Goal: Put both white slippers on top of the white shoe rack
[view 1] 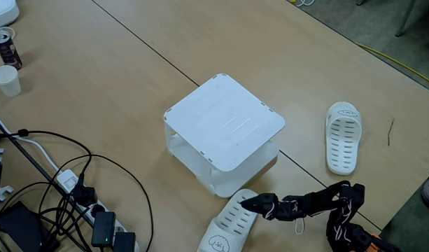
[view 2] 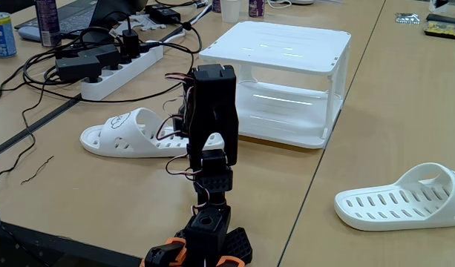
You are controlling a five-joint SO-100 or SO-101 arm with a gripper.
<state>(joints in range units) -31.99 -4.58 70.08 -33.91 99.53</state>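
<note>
On the tabletop, both white slippers lie off the rack.

One slipper (view 1: 229, 225) lies beside the white shoe rack (view 1: 224, 124), its heel end at the gripper (view 1: 250, 203); whether the jaws clasp it I cannot tell. The other slipper (view 1: 343, 136) lies well apart. Both rack tiers hold nothing. A paper cup (view 1: 6, 79) and a can (view 1: 5, 46) stand at the table's far corner.

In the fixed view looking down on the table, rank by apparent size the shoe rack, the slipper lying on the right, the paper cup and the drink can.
1. Shoe rack
2. Slipper on the right
3. Paper cup and drink can look about alike, so I won't rank them.
</note>
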